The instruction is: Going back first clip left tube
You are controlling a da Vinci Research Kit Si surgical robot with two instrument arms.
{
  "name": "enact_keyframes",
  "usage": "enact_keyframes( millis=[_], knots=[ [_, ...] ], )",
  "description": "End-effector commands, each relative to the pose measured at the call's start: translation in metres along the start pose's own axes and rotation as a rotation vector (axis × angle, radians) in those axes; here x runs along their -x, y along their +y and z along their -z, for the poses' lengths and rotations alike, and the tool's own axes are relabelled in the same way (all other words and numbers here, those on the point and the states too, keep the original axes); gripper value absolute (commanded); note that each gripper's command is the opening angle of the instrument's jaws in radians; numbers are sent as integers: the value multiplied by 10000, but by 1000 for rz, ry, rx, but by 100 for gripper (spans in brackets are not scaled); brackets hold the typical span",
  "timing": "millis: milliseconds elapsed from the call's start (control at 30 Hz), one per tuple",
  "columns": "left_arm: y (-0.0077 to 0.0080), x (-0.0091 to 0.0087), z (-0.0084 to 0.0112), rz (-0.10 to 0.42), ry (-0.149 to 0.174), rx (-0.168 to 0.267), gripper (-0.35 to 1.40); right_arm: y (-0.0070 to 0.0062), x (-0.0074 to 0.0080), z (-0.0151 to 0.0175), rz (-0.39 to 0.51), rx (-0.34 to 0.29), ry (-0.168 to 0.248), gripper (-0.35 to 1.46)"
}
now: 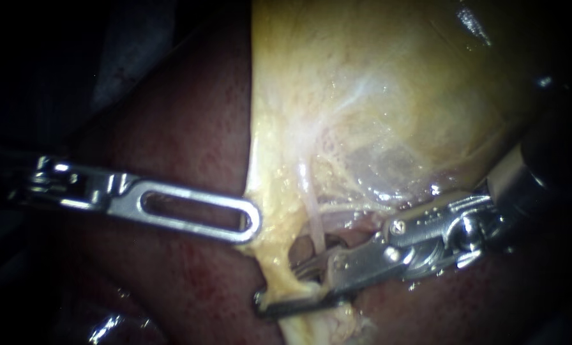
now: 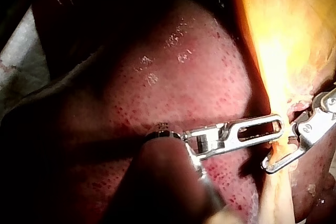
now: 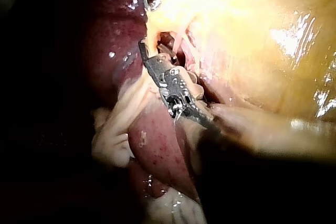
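tube [image 1: 309,191] between parted jaws of right instrument [image 1: 277,283], left instrument [image 1: 251,223] jaws together beside gallbladder [image 1: 375,96]

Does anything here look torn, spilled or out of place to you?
Nothing stands out. The left instrument rests against the gallbladder at its yellow edge. The right instrument sits at the thin pale tube. The liver looks whole, with only small red flecks. No spill or tear shows.
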Motion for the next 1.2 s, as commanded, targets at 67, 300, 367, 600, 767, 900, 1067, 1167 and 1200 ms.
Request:
enact_keyframes(
  millis=[67, 300, 367, 600, 767, 900, 1067, 1167, 1200],
  knots=[
    [0, 0, 0, 0, 0, 1, -35, 0, 0, 0, 0, 0, 0, -35],
    [0, 0, 0, 0, 0, 1, -35, -1, -1, -1, 0, -1, 0, -35],
    [0, 0, 0, 0, 0, 1, -35, -1, -1, -1, 0, -1, 0, -35],
    [0, 0, 0, 0, 0, 1, -35, -1, -2, -1, -6, -4, -1, 29],
    [0, 0, 0, 0, 0, 1, -35, -1, -3, 1, 28, 52, 20, 46],
    [0, 0, 0, 0, 0, 1, -35, 0, -7, 4, 47, 63, 25, 50],
    [0, 0, 0, 0, 0, 1, -35, 0, -12, 9, 60, 71, 30, 51],
    [0, 0, 0, 0, 0, 1, -35, 0, -11, 10, 60, 70, 30, 51],
    [0, 0, 0, 0, 0, 1, -35, -1, -11, 11, 61, 70, 30, 51]
  ],
)
